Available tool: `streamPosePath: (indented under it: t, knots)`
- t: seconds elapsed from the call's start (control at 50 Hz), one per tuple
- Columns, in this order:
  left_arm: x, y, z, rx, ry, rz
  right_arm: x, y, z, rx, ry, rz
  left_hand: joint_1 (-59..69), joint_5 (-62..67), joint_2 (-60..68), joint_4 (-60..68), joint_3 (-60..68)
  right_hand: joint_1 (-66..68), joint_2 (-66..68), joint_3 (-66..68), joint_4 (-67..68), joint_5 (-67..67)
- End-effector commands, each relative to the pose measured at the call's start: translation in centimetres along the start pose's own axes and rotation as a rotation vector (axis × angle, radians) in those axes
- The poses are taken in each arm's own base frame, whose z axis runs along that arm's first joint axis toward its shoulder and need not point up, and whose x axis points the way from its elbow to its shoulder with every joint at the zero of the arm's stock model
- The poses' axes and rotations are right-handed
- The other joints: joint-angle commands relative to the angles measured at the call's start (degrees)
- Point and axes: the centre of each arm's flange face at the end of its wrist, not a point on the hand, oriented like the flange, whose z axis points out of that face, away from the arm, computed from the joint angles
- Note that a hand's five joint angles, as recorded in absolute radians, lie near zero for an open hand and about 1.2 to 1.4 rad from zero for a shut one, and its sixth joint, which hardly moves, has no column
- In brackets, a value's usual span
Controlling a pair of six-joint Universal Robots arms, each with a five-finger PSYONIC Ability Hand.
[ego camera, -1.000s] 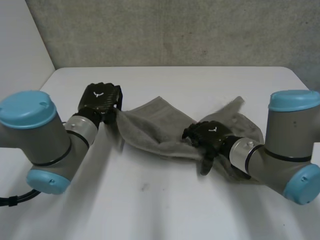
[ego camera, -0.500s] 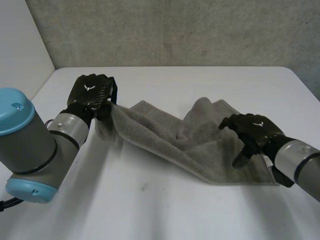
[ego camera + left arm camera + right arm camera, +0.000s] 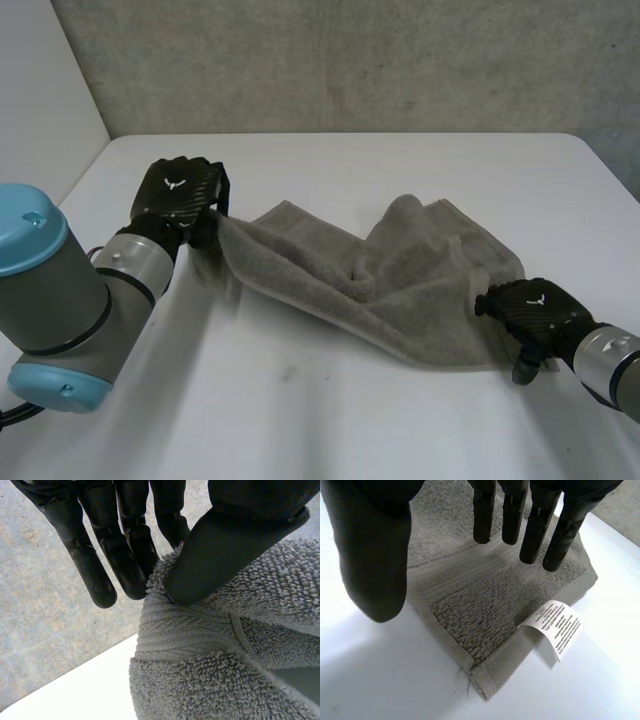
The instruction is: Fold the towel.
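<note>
Two robot arms work a grey towel (image 3: 385, 275) spread across the middle of a white tabletop (image 3: 330, 420), with a grey concrete wall (image 3: 350, 60) behind its far edge. Toward the tabletop's left edge, the left hand (image 3: 180, 192) holds one corner of the towel raised clear of the surface. The left wrist view shows the thumb (image 3: 225, 555) pressed down on the woven band at the towel's hem, clamping the cloth against the fingers (image 3: 95, 565), which are nearly straight and close together. From that raised corner the towel slopes down and runs toward the tabletop's right edge, where it lies rumpled, with a ridge of bunched cloth standing up near its middle. Its near edge lies flat on the tabletop only toward the right, slanting up toward the left hand.

Close to the tabletop's near right corner, the right hand (image 3: 535, 308) sits at the towel's near right corner. Its fingers are straight and slightly apart, well clear of the thumb, and they grip nothing; whether the fingertips touch the cloth cannot be told. Beside that corner a white care label (image 3: 559, 630) with small print sticks out from the towel's hem and rests on the bare tabletop.
</note>
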Motion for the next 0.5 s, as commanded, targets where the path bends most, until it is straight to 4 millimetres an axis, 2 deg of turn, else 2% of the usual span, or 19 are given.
streamPosePath:
  t: [0.02, 0.12, 0.3, 0.5]
  knots:
    - [-0.2, 0.3, -0.1, -0.009, -0.004, 0.0, 0.3, 0.5, 1.1, 0.042, 0.032, -0.021, 11.8, 11.2, 10.3, 10.2, 10.3, 6.7, 6.7, 6.5, 6.5, 5.4]
    - [-0.2, 0.3, -0.1, -0.007, -0.004, -0.001, 0.5, 0.6, 1.6, 0.062, 0.045, -0.026, 11.8, 11.2, 10.3, 10.2, 10.3, 11.1, 11.1, 10.9, 10.8, 9.8]
    - [-0.2, 0.5, -0.2, -0.012, -0.005, 0.0, 0.6, 1.0, 2.2, 0.051, 0.041, -0.03, 11.8, 11.2, 10.3, 10.2, 10.3, 11.0, 10.9, 10.7, 10.7, 9.6]
    - [-0.4, 0.5, -0.1, -0.013, -0.009, -0.002, 0.8, 0.6, 1.6, 0.036, 0.044, -0.019, 11.8, 11.2, 10.3, 10.2, 10.3, 0.4, 0.3, 0.1, 0.1, -1.0]
